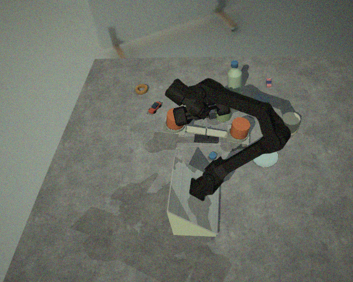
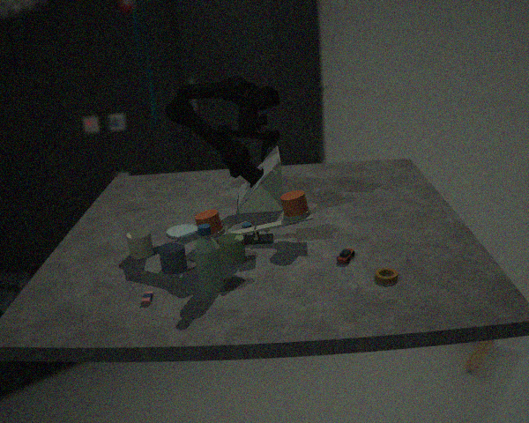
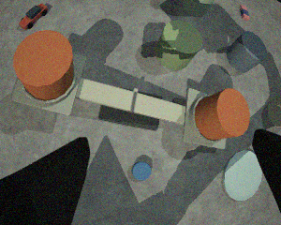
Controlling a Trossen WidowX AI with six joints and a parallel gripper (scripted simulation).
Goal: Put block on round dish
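My claw point(image 3: 169, 202) hangs wide open above the balance point(image 3: 131, 100), holding nothing. Both orange cups sit on its ends: left cup point(image 3: 43, 64), right cup point(image 3: 222, 114). Pale round dish point(image 3: 244, 175) lies on the counter point(image 3: 66, 0) just beside right cup. Block not visible.

Black arm point(image 1: 246, 109) arches over two orange cups point(image 1: 239, 127).

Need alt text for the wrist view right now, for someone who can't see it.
Looking down between the open gripper fingers, which hold nothing: two orange cups, left cup and right cup, stand on the ends of a pale balance beam. A pale round dish lies lower right.
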